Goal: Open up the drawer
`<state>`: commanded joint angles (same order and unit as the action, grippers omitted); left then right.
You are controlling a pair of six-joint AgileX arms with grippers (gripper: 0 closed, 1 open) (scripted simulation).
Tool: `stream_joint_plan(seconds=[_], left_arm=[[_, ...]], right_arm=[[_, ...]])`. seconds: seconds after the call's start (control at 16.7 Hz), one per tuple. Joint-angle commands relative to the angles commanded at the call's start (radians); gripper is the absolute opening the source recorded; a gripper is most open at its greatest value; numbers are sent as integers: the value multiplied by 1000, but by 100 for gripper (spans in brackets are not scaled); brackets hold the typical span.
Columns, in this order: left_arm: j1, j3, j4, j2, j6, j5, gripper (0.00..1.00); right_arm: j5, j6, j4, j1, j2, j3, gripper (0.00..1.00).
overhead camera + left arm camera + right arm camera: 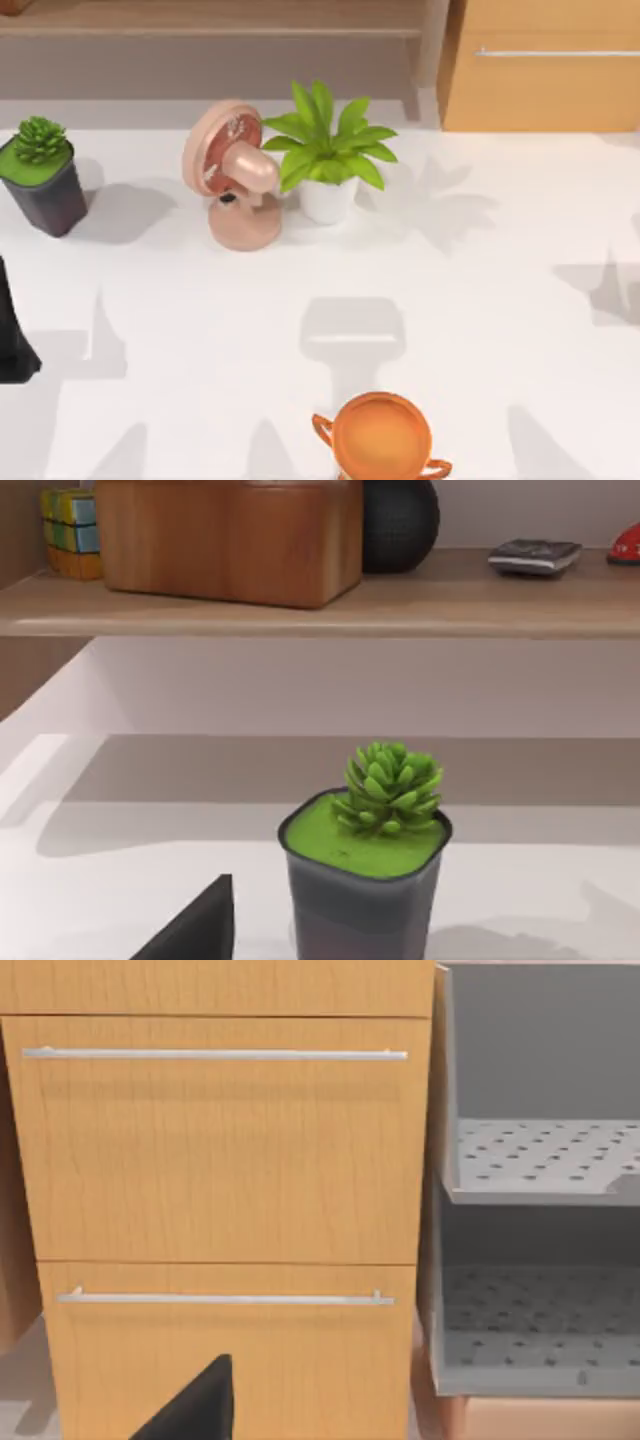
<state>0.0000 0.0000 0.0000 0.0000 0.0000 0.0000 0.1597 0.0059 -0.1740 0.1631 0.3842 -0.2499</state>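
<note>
Drawer [545,75] shut flush, far behind the leafy potted plant [327,150] toward the table's right rear; two stacked fronts ahead in the right wrist view, each with a silver bar handle [215,1055]. Right gripper fingers: cannot tell. Left arm [12,335] parked by the succulent pot [42,175]. Best approach: square to the handle, spread wide, close at mid-bar, pull straight back.
</note>
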Motion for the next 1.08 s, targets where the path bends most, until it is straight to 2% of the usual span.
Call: stream_joint_plan(seconds=[0.54, 0.72, 1.08], left_arm=[[0, 0, 0, 0, 0, 0, 100], [0, 0, 0, 0, 0, 0, 100], [0, 0, 0, 0, 0, 0, 100]], right_arm=[[235, 9, -256, 240, 661, -367, 100], [266, 10, -290, 272, 740, -417, 100], [265, 8, -291, 269, 743, -416, 100]])
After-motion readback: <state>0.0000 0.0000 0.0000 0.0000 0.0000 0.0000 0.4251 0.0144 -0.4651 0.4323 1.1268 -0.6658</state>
